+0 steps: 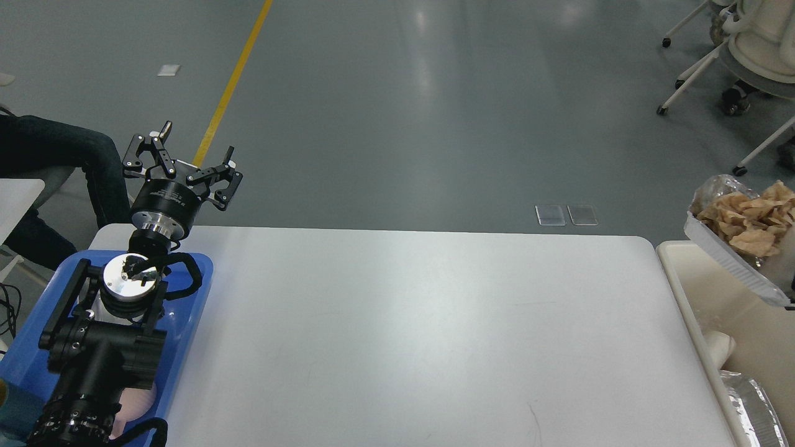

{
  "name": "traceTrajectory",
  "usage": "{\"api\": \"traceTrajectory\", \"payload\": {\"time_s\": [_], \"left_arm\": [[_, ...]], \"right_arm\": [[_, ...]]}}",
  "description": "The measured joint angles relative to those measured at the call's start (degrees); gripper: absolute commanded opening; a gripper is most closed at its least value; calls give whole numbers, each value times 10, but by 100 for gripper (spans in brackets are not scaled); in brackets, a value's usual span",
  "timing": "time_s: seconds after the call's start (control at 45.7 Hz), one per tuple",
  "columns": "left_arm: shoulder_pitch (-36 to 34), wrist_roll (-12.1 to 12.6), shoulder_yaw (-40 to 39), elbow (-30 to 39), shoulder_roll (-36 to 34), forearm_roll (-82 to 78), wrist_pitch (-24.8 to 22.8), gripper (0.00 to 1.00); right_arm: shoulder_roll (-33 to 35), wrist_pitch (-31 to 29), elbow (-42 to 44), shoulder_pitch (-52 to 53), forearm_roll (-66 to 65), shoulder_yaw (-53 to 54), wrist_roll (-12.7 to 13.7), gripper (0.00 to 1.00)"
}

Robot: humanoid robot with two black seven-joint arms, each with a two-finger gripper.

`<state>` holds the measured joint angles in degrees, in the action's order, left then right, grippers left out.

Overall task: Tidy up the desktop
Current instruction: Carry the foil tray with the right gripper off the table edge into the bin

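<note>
Head view: the bench [410, 335] is a large smooth white slab with rounded corners, filling the middle and lower frame, its near edge cut off at the bottom. At its left side sits a blue plastic tray [186, 310], mostly hidden by the black left arm; something pale pink lies in it, too covered to name. The left end effector [183, 164] points level beyond the far left corner, fingers spread, grasping nothing. At the right edge a crinkled foil tray [733, 264] tilts above a beige bin [683, 273], carrying crumpled brown paper [748, 220]; it is cut off by the frame. The right end effector is out of sight. Inside the bin, crumpled foil [754, 403] and a white rounded item are partly visible.
</note>
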<state>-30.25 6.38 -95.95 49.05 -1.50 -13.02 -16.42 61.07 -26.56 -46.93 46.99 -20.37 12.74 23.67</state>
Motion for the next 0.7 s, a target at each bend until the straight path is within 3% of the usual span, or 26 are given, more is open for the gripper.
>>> {"api": "traceTrajectory", "payload": {"time_s": [0.044, 0.066, 0.088, 0.197, 0.285, 0.482, 0.7], "left_arm": [[0, -12, -1, -15, 3, 0, 0, 97], [0, -20, -1, -21, 5, 0, -1, 97], [0, -29, -1, -27, 6, 0, -1, 97], [0, -90, 6, -48, 9, 0, 0, 97], [-1, -118, 15, -52, 9, 0, 6, 97], [-2, -128, 50, -54, 1, -2, 10, 97], [1, -128, 67, -54, -15, -4, 2, 97]], "right_arm": [[0, 3, 11, -12, 9, 0, 0, 60], [-1, 4, 17, -16, 13, -1, 0, 91], [-1, 6, 25, -20, 16, -1, 0, 100], [-20, 20, 88, -35, 23, -3, 0, 100], [-61, 26, 145, -47, 24, -5, 2, 100], [-136, 42, 250, -52, 22, -4, 2, 100], [-171, 169, 274, -21, 17, -4, -3, 100]]}}
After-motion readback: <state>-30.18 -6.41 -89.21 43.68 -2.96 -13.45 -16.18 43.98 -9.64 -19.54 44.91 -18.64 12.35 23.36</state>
